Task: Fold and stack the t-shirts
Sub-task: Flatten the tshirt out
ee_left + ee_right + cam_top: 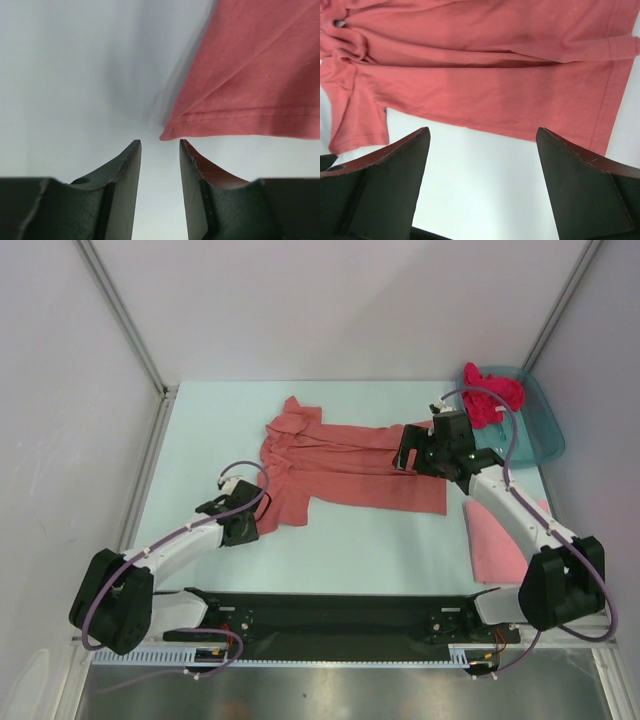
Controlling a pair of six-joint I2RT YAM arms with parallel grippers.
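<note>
Your coral shirt (350, 465) lies spread across the middle of the worktop (340, 550). Your left hand (160, 145) sits at its near-left sleeve, fingers parted and empty, with the hem corner just ahead of the tips. Your right hand (482, 131) hangs over the shirt's right end, wide open and holding nothing. The pink shirt (492, 540) lies folded at near right. The magenta shirt (492, 395) sits in the tub (545, 435).

Salmon-coral short-sleeved cloth t-shirt (345, 465): lies mid-scene, spread sideways, collar end left, hem right. One sleeve points far-left, the other near-left. The far part is bunched in wrinkles, the near part flatter.
Lighter pink cloth t-shirt (490, 550): folded into a flat rectangle, near right.
Bright magenta cloth t-shirt (495, 395): crumpled heap inside teal plastic tub (540, 430), far right.
</note>
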